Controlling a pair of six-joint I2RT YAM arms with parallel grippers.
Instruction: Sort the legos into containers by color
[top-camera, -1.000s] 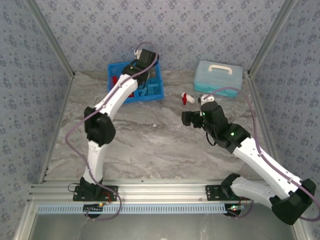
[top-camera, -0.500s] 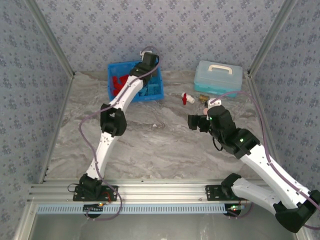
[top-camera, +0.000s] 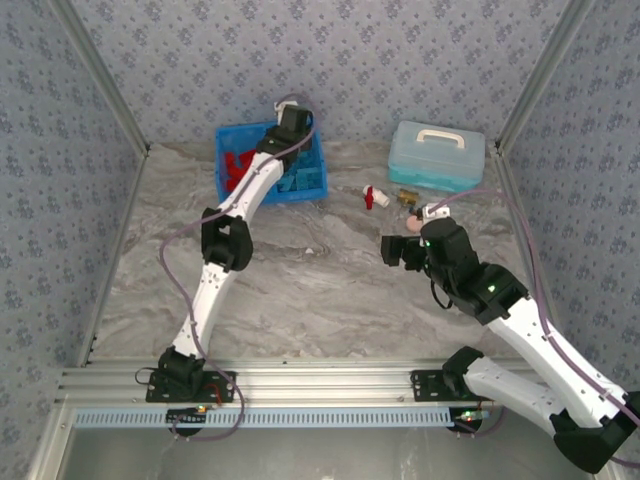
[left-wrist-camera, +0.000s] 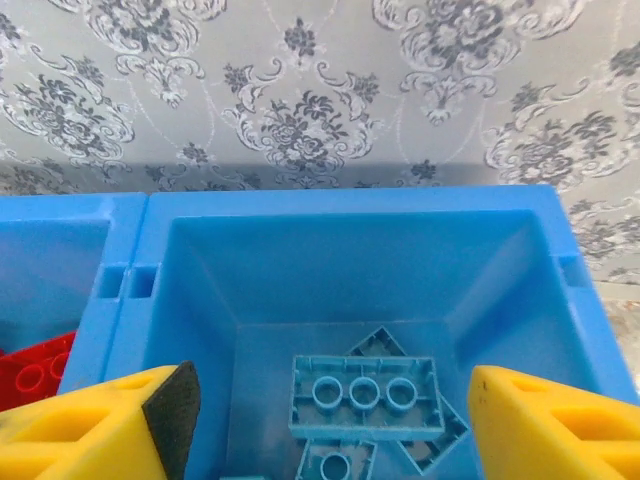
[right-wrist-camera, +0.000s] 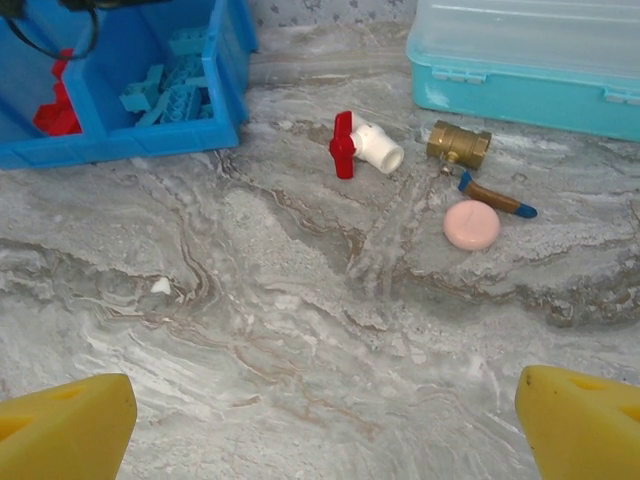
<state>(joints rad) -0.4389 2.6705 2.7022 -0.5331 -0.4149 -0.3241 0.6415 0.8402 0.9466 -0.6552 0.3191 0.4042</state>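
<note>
The left tool (left-wrist-camera: 325, 412) hung over the blue bin (left-wrist-camera: 350, 200) with its 2 yellow fingers (left-wrist-camera: 100, 425) spread well apart and nothing between them. Directly beneath it lay the light blue bricks (left-wrist-camera: 365, 395), piled on the floor of 1 compartment. Across the centre divider (left-wrist-camera: 125, 282), the red bricks (left-wrist-camera: 30, 375) filled the other compartment. The bin sat at the far edge of the desk (right-wrist-camera: 300, 300), left of the middle.

The right tool (right-wrist-camera: 325, 420) hovered high over bare marbled desk near the middle, wide open and holding nothing. Beyond it, toward the far right corner, lay a red-and-white valve (right-wrist-camera: 365, 148), a brass fitting (right-wrist-camera: 458, 143), a small brown piece with blue ends (right-wrist-camera: 495, 198) and a pink disc (right-wrist-camera: 471, 225), all just in front of the pale teal case (right-wrist-camera: 520, 95).

The step in hand looked like a drop into the blue-brick compartment, with the left tool empty above it. No loose brick showed on the desk, so the sorting appeared close to done or finished. The next move probably called for lifting the left tool straight up, clear of the bin walls, and checking the desk for stray bricks without disturbing the oddments by the case.
</note>
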